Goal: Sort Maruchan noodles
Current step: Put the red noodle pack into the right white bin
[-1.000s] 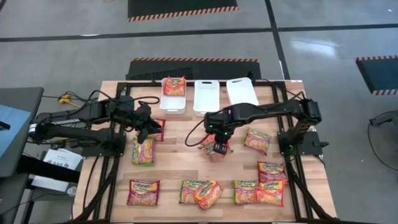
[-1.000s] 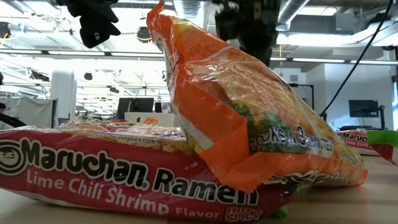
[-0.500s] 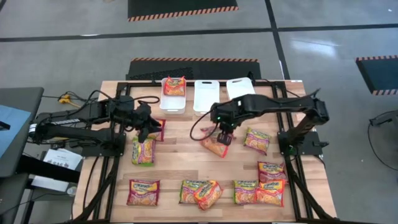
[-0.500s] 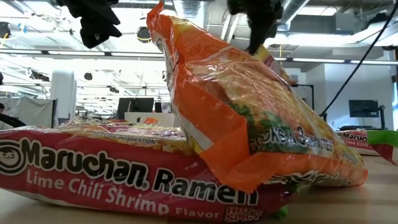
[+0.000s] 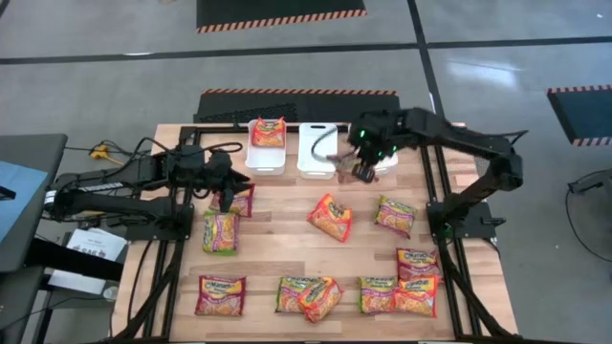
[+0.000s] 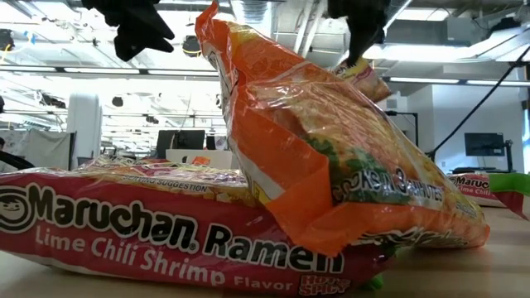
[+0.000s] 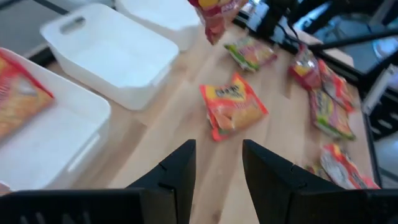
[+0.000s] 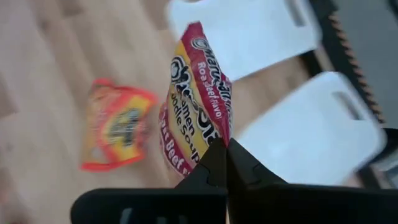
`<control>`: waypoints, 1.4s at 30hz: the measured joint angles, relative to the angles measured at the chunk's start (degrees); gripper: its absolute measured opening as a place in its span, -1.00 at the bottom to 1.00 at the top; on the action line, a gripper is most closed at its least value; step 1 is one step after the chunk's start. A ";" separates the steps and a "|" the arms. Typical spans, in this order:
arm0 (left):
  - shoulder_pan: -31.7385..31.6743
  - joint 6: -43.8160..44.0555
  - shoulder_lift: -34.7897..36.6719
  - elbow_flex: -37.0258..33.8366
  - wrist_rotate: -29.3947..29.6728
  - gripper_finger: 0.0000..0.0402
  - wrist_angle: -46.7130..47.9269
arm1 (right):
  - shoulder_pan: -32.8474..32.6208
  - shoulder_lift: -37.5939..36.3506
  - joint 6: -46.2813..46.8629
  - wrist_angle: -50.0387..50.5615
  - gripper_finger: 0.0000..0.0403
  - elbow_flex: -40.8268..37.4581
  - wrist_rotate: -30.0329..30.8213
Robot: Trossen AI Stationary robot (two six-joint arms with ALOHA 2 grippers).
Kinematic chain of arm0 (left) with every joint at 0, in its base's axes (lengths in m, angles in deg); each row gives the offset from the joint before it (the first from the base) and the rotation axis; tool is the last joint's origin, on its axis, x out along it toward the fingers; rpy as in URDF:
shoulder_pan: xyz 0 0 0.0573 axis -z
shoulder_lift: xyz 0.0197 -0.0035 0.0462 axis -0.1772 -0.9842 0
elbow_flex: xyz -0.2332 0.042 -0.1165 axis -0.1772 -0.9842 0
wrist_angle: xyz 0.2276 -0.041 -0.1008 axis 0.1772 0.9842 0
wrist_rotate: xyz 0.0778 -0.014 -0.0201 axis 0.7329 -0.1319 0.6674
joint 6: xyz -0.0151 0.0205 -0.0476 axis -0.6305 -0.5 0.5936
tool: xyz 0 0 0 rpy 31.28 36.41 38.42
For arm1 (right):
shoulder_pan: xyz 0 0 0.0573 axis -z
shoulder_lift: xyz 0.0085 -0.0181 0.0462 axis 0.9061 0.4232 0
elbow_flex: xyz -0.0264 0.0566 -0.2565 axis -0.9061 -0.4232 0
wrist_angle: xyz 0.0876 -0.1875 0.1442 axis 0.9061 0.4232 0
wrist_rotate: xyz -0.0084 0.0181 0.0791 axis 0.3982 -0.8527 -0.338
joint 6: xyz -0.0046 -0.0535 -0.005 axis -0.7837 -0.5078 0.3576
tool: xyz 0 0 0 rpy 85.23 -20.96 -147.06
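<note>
My right gripper [image 5: 361,170] is shut on a red and yellow Maruchan noodles packet [image 8: 199,93] that hangs in the air over the white bins, about between the middle bin [image 5: 317,151] and the right bin [image 5: 375,137]. The left bin [image 5: 267,156] holds one packet [image 5: 269,132]. An orange packet [image 5: 330,217] lies flat mid-table. My left gripper [image 5: 227,199] hovers open at the left, above two packets [image 5: 220,232] with nothing between its fingers [image 7: 180,168]. My right gripper pinches one end edge of the red packet [image 8: 211,144] between its two fingers, coming from above and pointing steeply down. The packet hangs below the fingers, clear of the table and the bins, as the low view also shows [image 6: 364,79].
More packets lie along the table's near edge [image 5: 220,296] [image 5: 308,296] [image 5: 397,294] and at the right [image 5: 394,215] [image 5: 416,260]. Right before the low camera an orange packet [image 6: 331,165] leans on a Lime Chili Shrimp packet [image 6: 166,232]. Black frame rails run along both table sides.
My right gripper has risen and gone toward the far edge, from mid-table to over the bins, staying shut and carrying the red packet lifted clear. The orange packet that lay beside it has stayed on the table. My left gripper has tipped slightly in place.
</note>
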 joint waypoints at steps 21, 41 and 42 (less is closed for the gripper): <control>-8.60 -6.42 0.00 -0.02 13.16 -0.42 -9.69 | 28.69 5.09 -29.01 -6.83 -0.98 -0.14 -6.58; -15.86 -6.48 0.00 -0.02 14.09 -0.42 -11.94 | 31.09 17.13 -32.56 -11.72 -0.97 -0.11 -7.66; -15.92 -6.48 -0.01 -0.02 14.09 -0.42 -11.94 | 31.06 17.50 -32.56 -12.08 -0.97 -0.09 -7.29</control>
